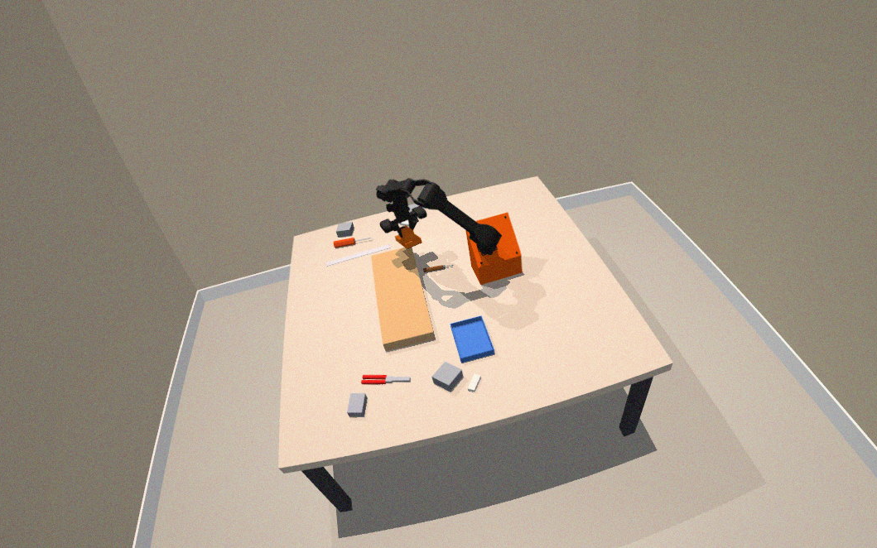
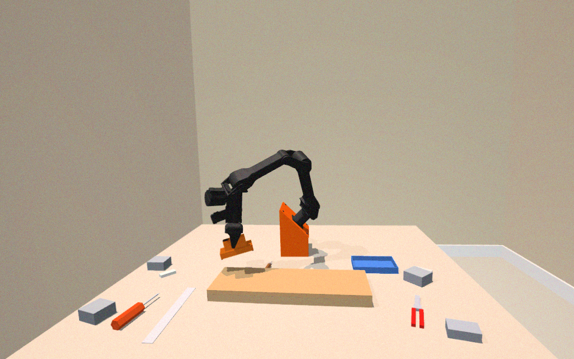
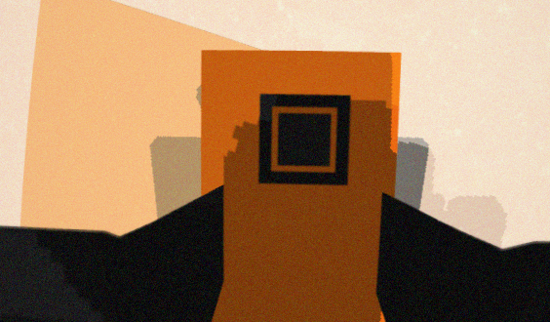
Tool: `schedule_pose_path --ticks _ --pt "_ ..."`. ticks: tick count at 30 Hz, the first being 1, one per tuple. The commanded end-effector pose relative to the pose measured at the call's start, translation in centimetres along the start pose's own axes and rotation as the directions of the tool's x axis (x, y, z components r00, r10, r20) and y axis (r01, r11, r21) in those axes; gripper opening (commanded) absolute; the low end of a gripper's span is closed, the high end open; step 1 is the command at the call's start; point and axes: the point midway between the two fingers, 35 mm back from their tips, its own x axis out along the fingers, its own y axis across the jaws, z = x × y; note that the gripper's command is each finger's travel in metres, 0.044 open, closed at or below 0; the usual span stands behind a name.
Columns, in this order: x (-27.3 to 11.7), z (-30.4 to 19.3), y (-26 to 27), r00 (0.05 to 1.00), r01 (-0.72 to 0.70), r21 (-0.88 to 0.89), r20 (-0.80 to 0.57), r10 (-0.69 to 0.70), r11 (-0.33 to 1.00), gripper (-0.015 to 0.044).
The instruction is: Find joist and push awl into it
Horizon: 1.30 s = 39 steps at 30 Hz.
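My gripper [image 1: 406, 231] [image 2: 234, 243] [image 3: 297, 196] is shut on the orange stud finder [image 1: 408, 239] [image 2: 236, 250] [image 3: 301, 239] and holds it in the air near the far-left end of the floor panel as the exterior view shows it. The square window on the stud finder looks dark in the wrist view. The tan floor panel [image 1: 404, 306] [image 2: 297, 283] [image 3: 111, 98] lies flat, with arm shadow on that end. The brown-handled awl [image 1: 434, 268] [image 2: 268, 264] lies on the table between panel and robot base, partly hidden in the exterior view. The blue tray [image 1: 472, 338] [image 2: 374, 263] is empty. The joist is hidden.
An orange screwdriver [image 1: 344, 242] [image 2: 128, 315], a pale flat strip [image 1: 358, 256] [image 2: 169, 315] and red-handled pliers [image 1: 374, 379] [image 2: 417, 317] lie around the panel. Several grey blocks and small white blocks stand farther out. The orange robot base [image 1: 496, 261] [image 2: 294, 241] stands behind the awl.
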Motion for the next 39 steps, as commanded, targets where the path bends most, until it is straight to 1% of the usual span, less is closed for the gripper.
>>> schedule_pose_path --ticks 1,6,11,17,23,26,28,34,39 --pt "-0.5 0.3 1.3 0.999 -0.038 -0.177 0.017 0.042 0.984 0.0" --pt "-0.6 0.5 2.4 0.997 -0.066 -0.366 0.022 0.079 0.928 0.0" --pt "-0.8 0.5 3.5 0.993 -0.084 -0.541 0.024 0.116 0.837 0.0" --pt "-1.0 0.6 4.8 0.987 -0.092 -0.724 0.025 0.16 0.683 0.0" --pt "-1.2 0.6 6.1 0.979 -0.081 -0.867 0.023 0.203 0.492 0.0" --pt "-1.3 0.6 6.8 0.974 -0.068 -0.92 0.022 0.224 0.385 0.0" --pt "-1.4 0.6 7.0 0.972 -0.061 -0.94 0.02 0.233 0.337 0.0" --pt "-1.3 0.6 7.1 0.972 -0.06 -0.942 0.02 0.235 0.33 0.0" --pt "-0.3 0.6 7.1 0.972 -0.06 -0.944 0.018 0.234 0.326 0.0"
